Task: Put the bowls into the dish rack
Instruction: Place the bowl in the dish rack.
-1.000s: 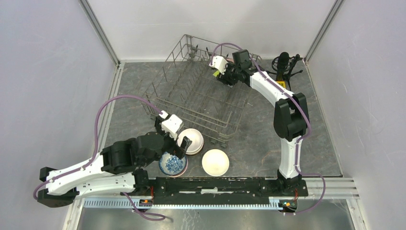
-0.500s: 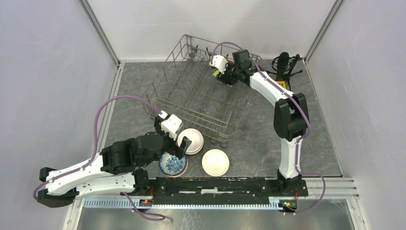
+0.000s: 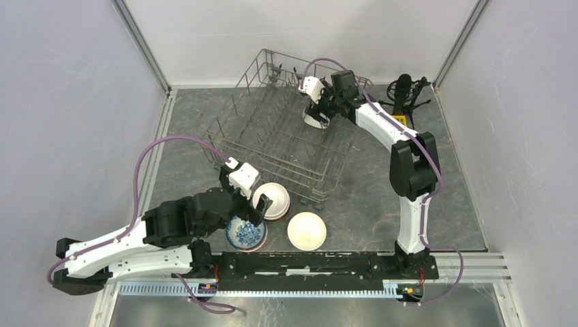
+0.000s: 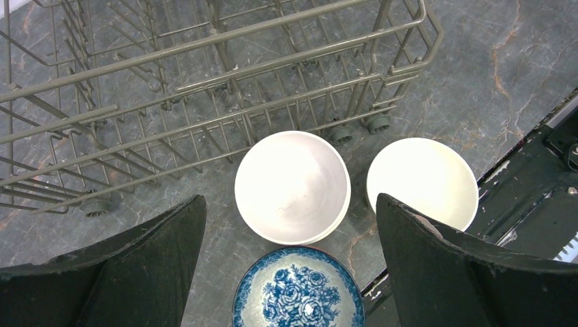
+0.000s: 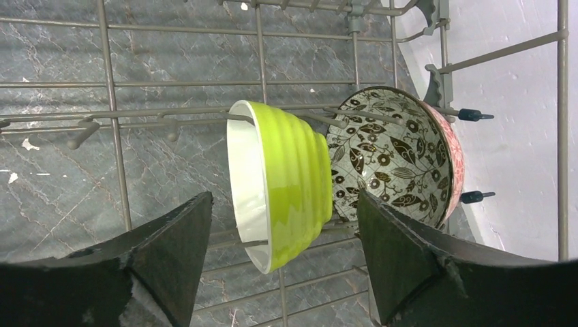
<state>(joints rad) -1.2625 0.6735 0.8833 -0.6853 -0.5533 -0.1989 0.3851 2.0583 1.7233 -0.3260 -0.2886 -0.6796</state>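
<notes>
The dish rack (image 3: 272, 133) stands at the back middle of the table. In its far right corner a lime green bowl (image 5: 286, 177) stands on edge between the tines, next to a leaf-patterned bowl (image 5: 388, 153). My right gripper (image 5: 284, 195) straddles the green bowl, open, with a gap on each side. In front of the rack lie a white bowl (image 4: 293, 185), a cream bowl (image 4: 422, 178) and a blue-and-white bowl (image 4: 296, 293). Over these, my left gripper (image 4: 290, 199) hangs wide open and holds nothing.
The rack's near rail (image 4: 204, 43) runs just beyond the white bowl. A black stand (image 3: 403, 92) sits at the back right behind the right arm. The arms' base rail (image 3: 307, 262) lies close to the blue-and-white and cream bowls.
My right gripper's jaws have spread apart and let go of the lime green bowl, which now rests in the rack. The left arm has not moved.
</notes>
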